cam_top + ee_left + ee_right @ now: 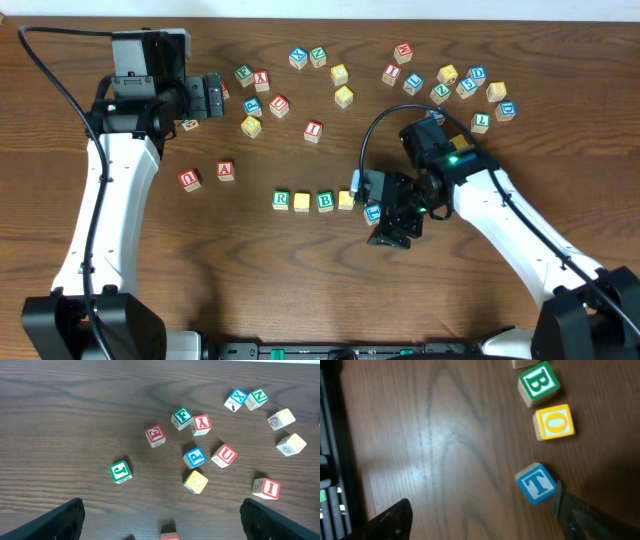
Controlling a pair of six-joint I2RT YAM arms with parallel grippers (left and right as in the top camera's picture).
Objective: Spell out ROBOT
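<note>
Last letter of ROBOT [325, 201] nearly in place. Across the middle of the table [250, 290], somewhat toward the front edge where the arm bases stand: green R cube [281, 200], plain yellow cube [302, 201], green B cube [538, 382], yellow O cube [555, 422], close together in a straight line. Blue T cube [536, 483] just past the O cube, but offset toward the front edge and turned askew, so not in line.

Right gripper [482, 495]: jaws wide apart, clamped on nothing; whether a finger touches the T cube or not, cannot tell. Left gripper [161, 512]: jaws likewise apart, holding nothing, hovering toward the far left corner above loose cubes [195, 456].

To finish well, judging from this:
- Straddle the T cube squarely, fingers on flat opposite faces, not on corners.
- Close gently, lift slightly or slide, and twist until square with the O cube.
- Set down level with the row.
- Keep the fingers off the O cube; a knock there probably shifts the whole line.
- Open fully before backing off, and draw away from the row, not across it.

Containers: none in sight. No tray, box or bowl, only cubes lying directly on the wood.
</note>
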